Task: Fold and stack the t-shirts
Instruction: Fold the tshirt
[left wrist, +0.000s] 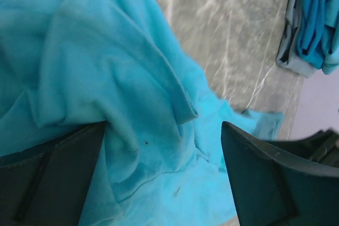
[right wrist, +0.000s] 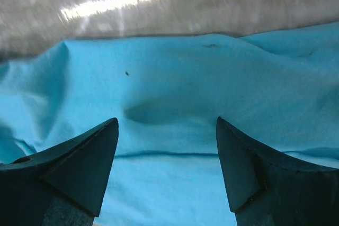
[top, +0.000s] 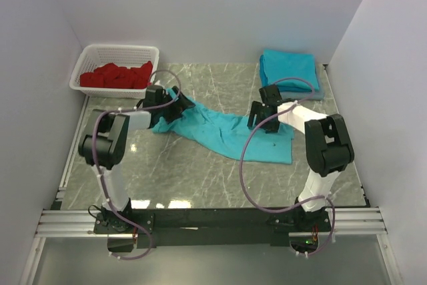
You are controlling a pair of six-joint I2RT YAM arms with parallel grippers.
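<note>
A turquoise t-shirt lies crumpled and stretched across the middle of the marble table. My left gripper is at its far left end, jaws open, with bunched fabric between and over the left finger; it shows in the left wrist view. My right gripper hovers low over the shirt's right part, jaws open and empty, with flat fabric and a seam below them; it shows in the right wrist view. A folded turquoise t-shirt lies at the back right.
A white basket holding red cloth stands at the back left. The folded shirt also shows in the left wrist view. White walls close in the table on three sides.
</note>
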